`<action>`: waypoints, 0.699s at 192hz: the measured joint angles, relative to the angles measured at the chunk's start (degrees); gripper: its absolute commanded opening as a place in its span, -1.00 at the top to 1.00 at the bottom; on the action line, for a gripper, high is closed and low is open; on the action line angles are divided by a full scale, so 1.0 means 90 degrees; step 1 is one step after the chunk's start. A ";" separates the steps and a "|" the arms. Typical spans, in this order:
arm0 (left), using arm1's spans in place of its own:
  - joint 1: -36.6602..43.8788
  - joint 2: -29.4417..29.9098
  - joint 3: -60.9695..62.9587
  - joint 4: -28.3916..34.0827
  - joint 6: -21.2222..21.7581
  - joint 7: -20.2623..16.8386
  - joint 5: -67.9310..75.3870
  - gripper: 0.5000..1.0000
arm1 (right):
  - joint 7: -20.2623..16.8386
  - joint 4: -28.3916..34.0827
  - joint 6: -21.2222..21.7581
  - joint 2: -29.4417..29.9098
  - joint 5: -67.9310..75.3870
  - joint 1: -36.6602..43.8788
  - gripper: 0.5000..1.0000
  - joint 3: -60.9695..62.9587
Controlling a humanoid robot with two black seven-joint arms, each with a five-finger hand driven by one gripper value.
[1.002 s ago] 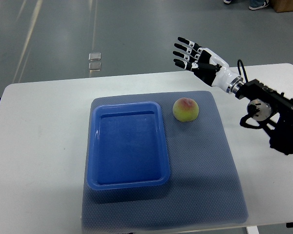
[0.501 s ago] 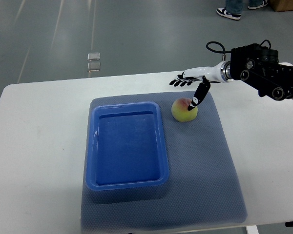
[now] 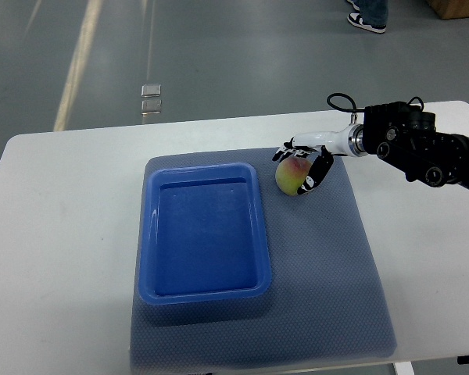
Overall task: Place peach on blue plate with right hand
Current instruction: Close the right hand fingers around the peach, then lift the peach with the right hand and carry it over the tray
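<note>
A yellow-green peach (image 3: 291, 177) with a red blush sits on the grey mat (image 3: 328, 258), just right of the blue plate's far right corner. The blue plate (image 3: 205, 291) is a deep rectangular tray with nothing in it, on the left half of the mat. My right hand (image 3: 303, 162) comes in from the right edge and is over the peach, fingers curled around its top and right side, the thumb (image 3: 316, 175) against its right flank. The peach rests on the mat. The left arm does not show.
The mat lies on a white table (image 3: 62, 234). My dark right forearm (image 3: 422, 148) stretches over the table's far right part. A person's shoes (image 3: 369, 14) show on the grey floor at the top. A small metal floor fitting (image 3: 150, 98) lies beyond the table.
My right hand has dropped from above and beyond the peach onto it, and its fingers have closed from spread to curled around it. The peach has stayed in place.
</note>
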 measured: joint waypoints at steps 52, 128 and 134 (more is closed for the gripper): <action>0.0000 0.0000 0.0000 0.0000 0.0000 0.0000 0.0000 -1.00 | 0.0031 0.0701 0.0064 -0.0322 0.0058 0.0314 1.00 0.0045; -0.0002 0.0000 0.0000 0.0000 0.0000 0.0000 0.0002 -1.00 | -0.0042 0.1832 0.0215 -0.0036 0.0582 0.1402 1.00 -0.0023; -0.0003 -0.0001 0.0000 0.0000 0.0000 0.0000 0.0002 -1.00 | -0.0049 0.1811 0.0208 0.0119 0.0561 0.1402 1.00 -0.0058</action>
